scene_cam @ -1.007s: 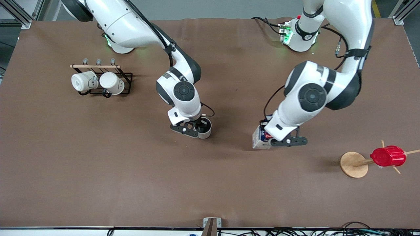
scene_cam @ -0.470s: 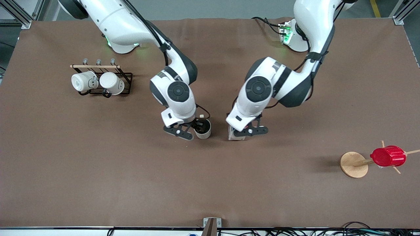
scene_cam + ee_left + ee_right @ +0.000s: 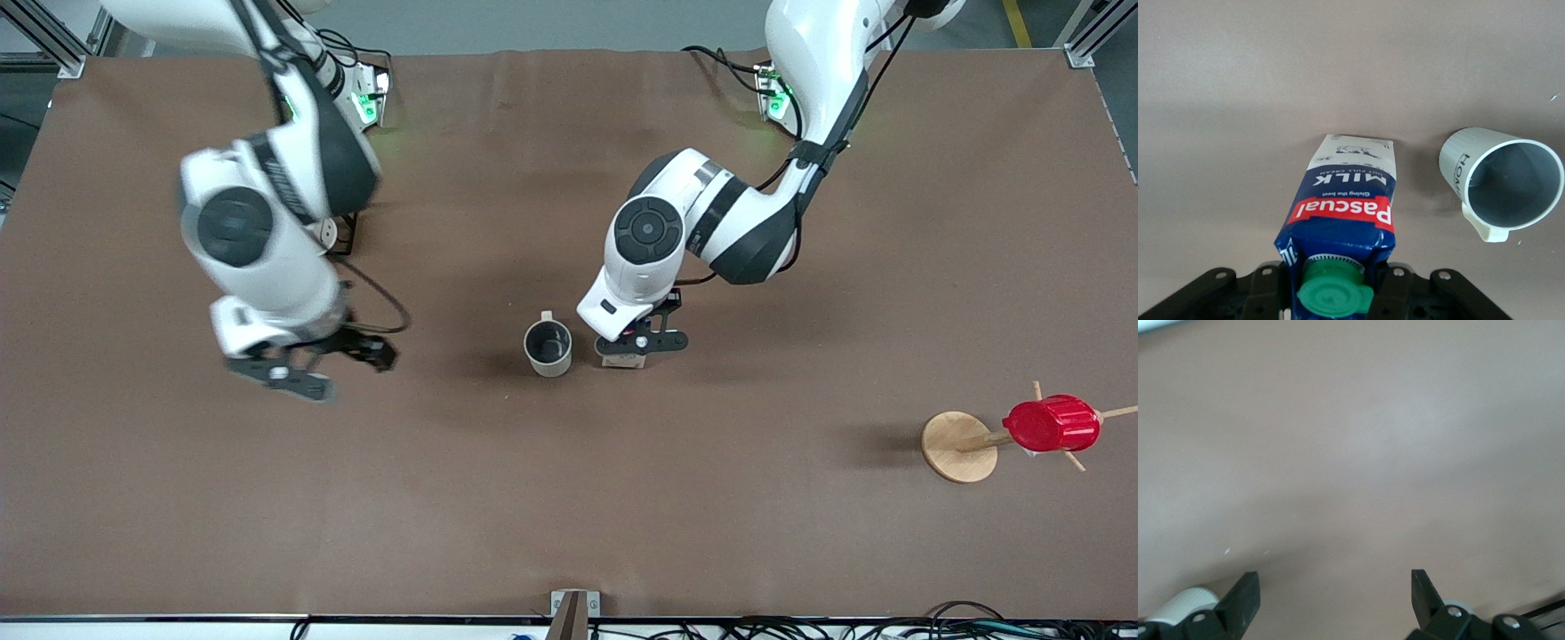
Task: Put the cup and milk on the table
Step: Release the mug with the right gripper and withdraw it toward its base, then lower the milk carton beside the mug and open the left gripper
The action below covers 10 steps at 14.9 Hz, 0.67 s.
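Now | cup (image 3: 548, 348) upright on table (image 3: 569, 498) | left tool (image 3: 633, 345) clamps milk (image 3: 1343, 200) beside it | right tool (image 3: 1335, 593) apart over bare table

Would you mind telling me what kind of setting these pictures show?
Probably a robotics lab bench: a brown-covered table framed by aluminium rails, with loose cables along its edge and kitchen props, a cup beside a milk.

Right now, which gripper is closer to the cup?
Left. The left gripper holds the milk right beside the cup; the right gripper, open, is well off toward the right arm's end.
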{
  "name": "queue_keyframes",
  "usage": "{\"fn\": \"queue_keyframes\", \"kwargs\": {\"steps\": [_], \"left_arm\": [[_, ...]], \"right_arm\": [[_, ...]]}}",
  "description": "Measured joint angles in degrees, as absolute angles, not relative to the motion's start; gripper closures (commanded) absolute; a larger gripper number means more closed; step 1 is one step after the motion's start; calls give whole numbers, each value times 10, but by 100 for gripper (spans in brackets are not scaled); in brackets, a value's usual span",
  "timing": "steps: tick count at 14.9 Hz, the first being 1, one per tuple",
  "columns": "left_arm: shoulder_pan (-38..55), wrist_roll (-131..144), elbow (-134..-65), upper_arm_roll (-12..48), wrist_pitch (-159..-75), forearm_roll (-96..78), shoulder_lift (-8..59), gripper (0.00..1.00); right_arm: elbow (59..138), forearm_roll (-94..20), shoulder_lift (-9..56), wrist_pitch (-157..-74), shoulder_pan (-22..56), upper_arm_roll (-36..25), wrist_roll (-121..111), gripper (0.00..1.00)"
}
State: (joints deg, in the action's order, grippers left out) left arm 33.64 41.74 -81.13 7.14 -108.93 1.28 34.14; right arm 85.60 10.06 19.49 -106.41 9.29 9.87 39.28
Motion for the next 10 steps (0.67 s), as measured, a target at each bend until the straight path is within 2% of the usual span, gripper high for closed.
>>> {"fn": "queue_keyframes", "kwargs": {"steps": [2, 7, 9, 10], "left_arm": [[337, 417, -809, 71, -1088, 13, 345, 85], [344, 417, -788, 71, -1088, 13, 367, 84], [348, 417, -781, 71, -1087, 13, 372, 77], [348, 417, -777, 71, -1084, 13, 374, 66]], "right_arm": [[856, 101, 163, -1053, 53, 91, 326, 0], [855, 77, 90, -1002, 16, 28, 220, 0], [855, 58, 60, -959, 3, 9, 164, 0], [854, 48, 45, -938, 1, -6, 136, 0]]}}
